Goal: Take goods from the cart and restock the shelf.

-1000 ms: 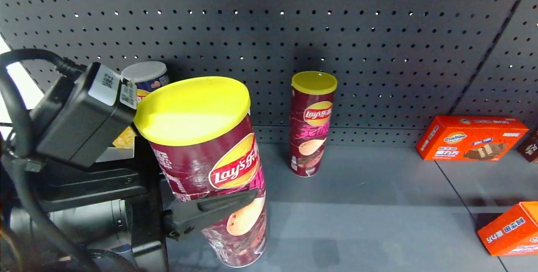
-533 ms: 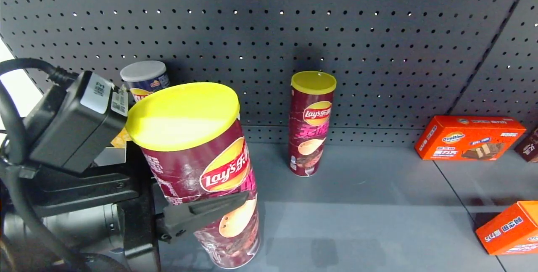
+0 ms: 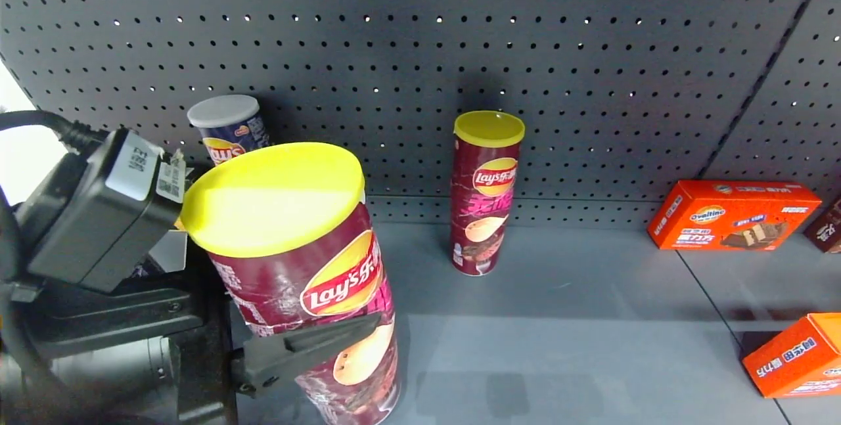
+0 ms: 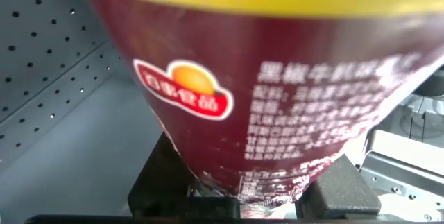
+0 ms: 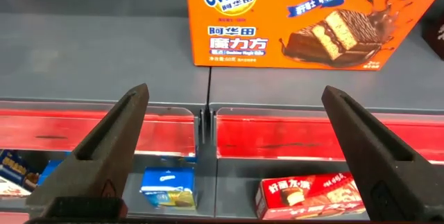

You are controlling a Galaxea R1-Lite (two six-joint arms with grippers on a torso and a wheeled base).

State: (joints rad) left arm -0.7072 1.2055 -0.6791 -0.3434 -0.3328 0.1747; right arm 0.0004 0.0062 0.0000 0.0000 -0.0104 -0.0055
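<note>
Front-left at shelf [image 3: 578, 320]: held can [image 3: 295, 267], clamped in L gripper [image 3: 309, 353]. Behind it, by pegboard [image 3: 420, 37]: rear can [image 3: 227, 126]. Centre-back, upright, well apart to R: middle can [image 3: 487, 192]. Far R, back: rear box [image 3: 732, 213]; nearer, at front-R: front box [image 3: 792, 356]. R gripper [image 5: 236, 93] facing near box [image 5: 312, 19]; on tier below: small packs [image 5: 168, 186].

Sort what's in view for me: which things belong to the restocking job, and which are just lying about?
Job: maroon chip can, held in the jaws of the left gripper; matching can standing on the shelf.
Lying about: blue can by the back panel; rear orange box; front orange box, both to the right.
</note>
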